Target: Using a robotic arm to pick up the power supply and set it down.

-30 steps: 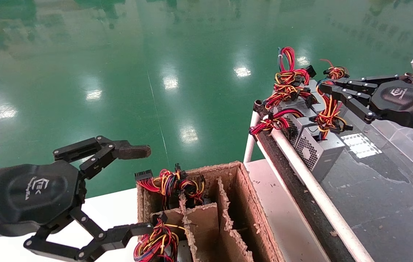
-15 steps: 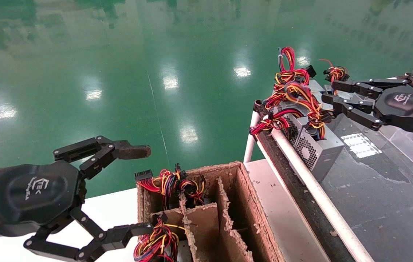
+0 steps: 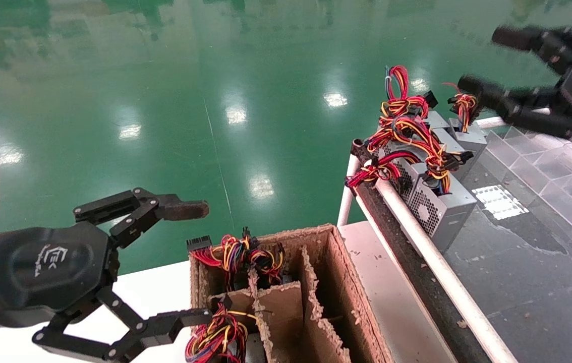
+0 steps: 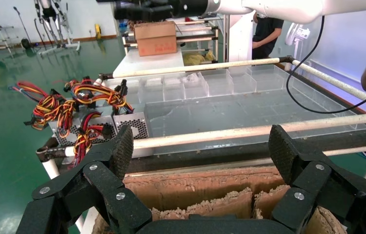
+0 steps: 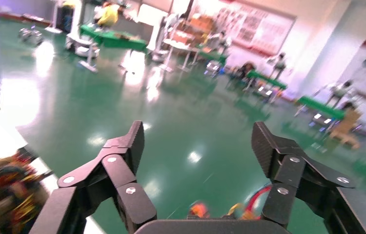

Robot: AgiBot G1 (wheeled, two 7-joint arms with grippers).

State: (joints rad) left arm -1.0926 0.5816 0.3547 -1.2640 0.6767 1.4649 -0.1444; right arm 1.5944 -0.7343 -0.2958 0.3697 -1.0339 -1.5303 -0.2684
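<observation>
The right end effector (image 3: 488, 63) is up in the air with its fingers apart and nothing in them. The power supply (image 3: 435, 199) sits below it and toward the robot, on the dark surface (image 3: 518, 272). It seems to touch a second grey box (image 3: 462, 138). The left end effector (image 3: 192, 262), also spread apart, hangs by a cardboard box (image 3: 346, 282).

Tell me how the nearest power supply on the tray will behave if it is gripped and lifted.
The power supply looks like a rigid metal box, so it probably won't flex, and seems heavy for its size. Its wire bundle is loose, so it would likely flop and might snag the neighbouring unit's wires. Flat sides suggest it won't roll. The right gripper hovers open above.
</observation>
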